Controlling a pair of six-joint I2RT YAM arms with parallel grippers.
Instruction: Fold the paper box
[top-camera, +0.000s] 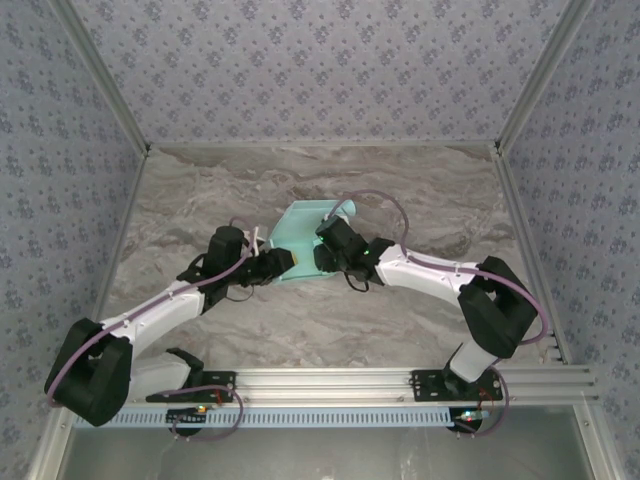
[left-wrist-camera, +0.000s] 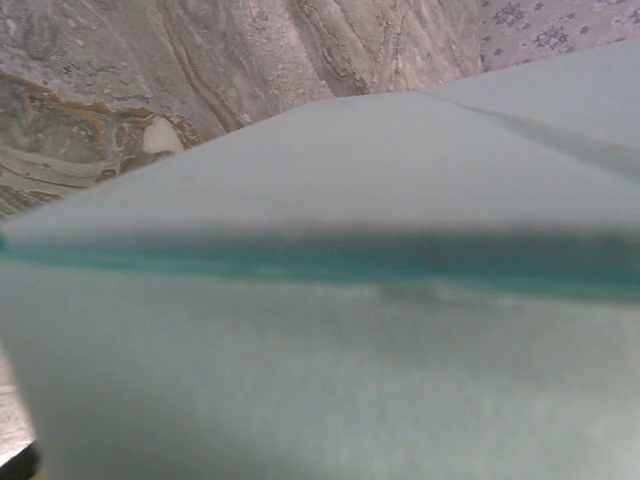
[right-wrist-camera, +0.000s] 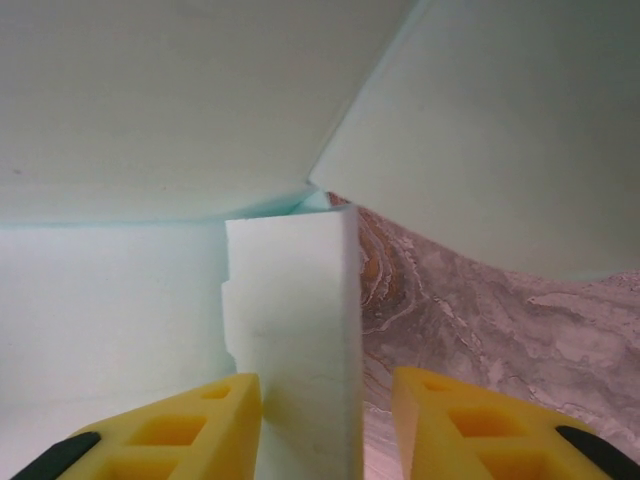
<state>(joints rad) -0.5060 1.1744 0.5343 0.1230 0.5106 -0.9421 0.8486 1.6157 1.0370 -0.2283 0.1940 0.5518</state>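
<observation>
Paper box (top-camera: 303, 232) sits mid tabletop (top-camera: 420, 190), partly folded, right between both arms. Right fingers (right-wrist-camera: 190, 425) are spread apart, with an upright flap (right-wrist-camera: 295, 320) standing between them, hugging one finger and clear of the other. Left fingers (top-camera: 280, 262) are at the box's near-left edge, honestly can't tell if they're gripping it.

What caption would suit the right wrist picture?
Right gripper, yellow fingers parted, straddling an upright flap of the pale aqua paper box, marble table behind.
</observation>
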